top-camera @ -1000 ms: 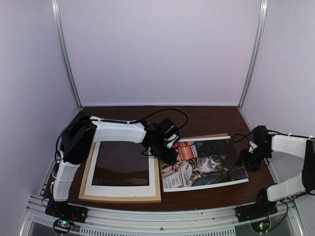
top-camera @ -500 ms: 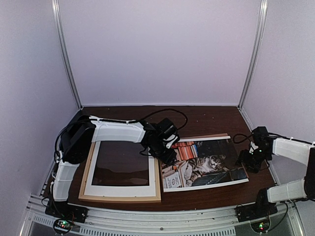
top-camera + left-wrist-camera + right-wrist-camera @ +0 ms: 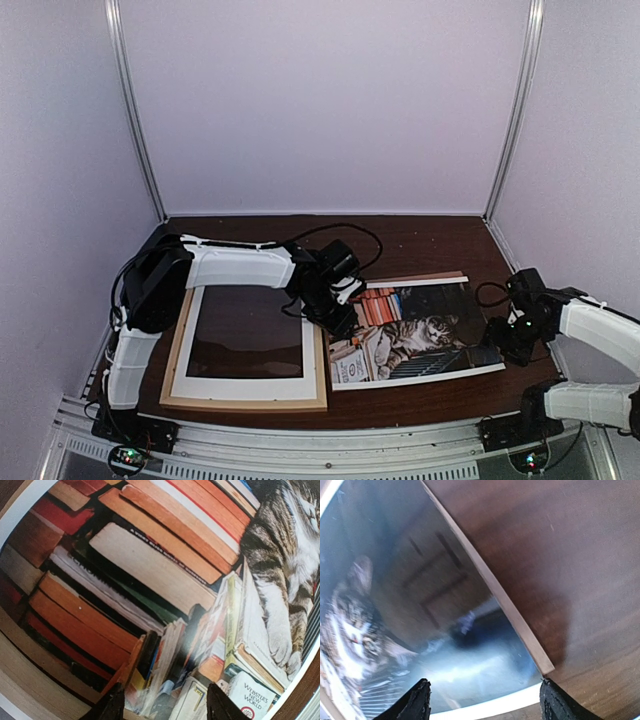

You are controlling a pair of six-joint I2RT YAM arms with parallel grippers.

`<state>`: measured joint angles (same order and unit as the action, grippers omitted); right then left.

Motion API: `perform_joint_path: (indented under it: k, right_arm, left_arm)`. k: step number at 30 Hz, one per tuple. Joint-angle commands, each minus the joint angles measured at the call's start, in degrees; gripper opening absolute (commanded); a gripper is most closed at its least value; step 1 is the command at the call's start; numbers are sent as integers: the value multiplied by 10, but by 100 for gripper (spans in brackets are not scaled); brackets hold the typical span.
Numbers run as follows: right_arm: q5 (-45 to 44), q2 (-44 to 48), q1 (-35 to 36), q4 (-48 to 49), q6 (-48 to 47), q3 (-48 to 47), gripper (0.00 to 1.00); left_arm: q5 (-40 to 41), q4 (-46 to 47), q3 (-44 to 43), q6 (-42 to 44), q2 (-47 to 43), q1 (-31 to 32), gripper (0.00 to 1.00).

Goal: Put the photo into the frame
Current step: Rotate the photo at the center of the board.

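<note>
**Photo parked beside the frame, one hand at each end**

Photo (image 3: 415,335) is lying flat and face up on the counter (image 3: 420,240), cat and books showing. It's just to the right of the frame (image 3: 245,404) and not in it yet. The frame lies flat too, with a white mat (image 3: 240,385) around a dark middle. I can't tell whether that's its front or its back.

The hand placement makes sense to me. The left hand (image 3: 338,312) hangs over the photo's left end, right by the frame's right rail. In its wrist view the fingertips (image 3: 112,707) are spread, with only the printed books below and nothing pinched. The right hand (image 3: 503,335) is at the opposite end, also spread wide. Its fingertips (image 3: 417,702) straddle the photo's corner where the white border meets bare wood.

My guess is one hand per end because a big floppy print would sag or crease if it were lifted from one side.

A thin brown strip (image 3: 420,277) peeks out along the photo's far edge, so something seems to be lying under it. The print also looks very glossy from the right wrist. I'd worry about a pinch picking up more than the paper, and getting under a sheet that lies flush on the counter looks fiddly.
</note>
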<state>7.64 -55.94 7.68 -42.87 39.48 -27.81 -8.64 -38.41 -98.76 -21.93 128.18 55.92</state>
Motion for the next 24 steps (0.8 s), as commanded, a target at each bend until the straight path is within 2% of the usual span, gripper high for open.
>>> perform_joint_path:
  k: [1,5,9,12,24]
  right_arm:
    - [-64,6,35,-28,40,-3,75]
    - [-85,-6,50,-34,45,-11,80]
    - [-70,-58,51,-4,43,-14,83]
    - [-43,-91,51,31,45,-14,84]
    - [-56,-137,49,79,28,-63,84]
  left_arm:
    - [-19,-41,-10,9,20,1,57]
    - [-18,-42,-18,9,24,1,57]
    - [-15,-48,-32,12,31,1,57]
    - [-14,-51,-38,14,34,0,57]
    - [-42,-68,-65,21,54,0,56]
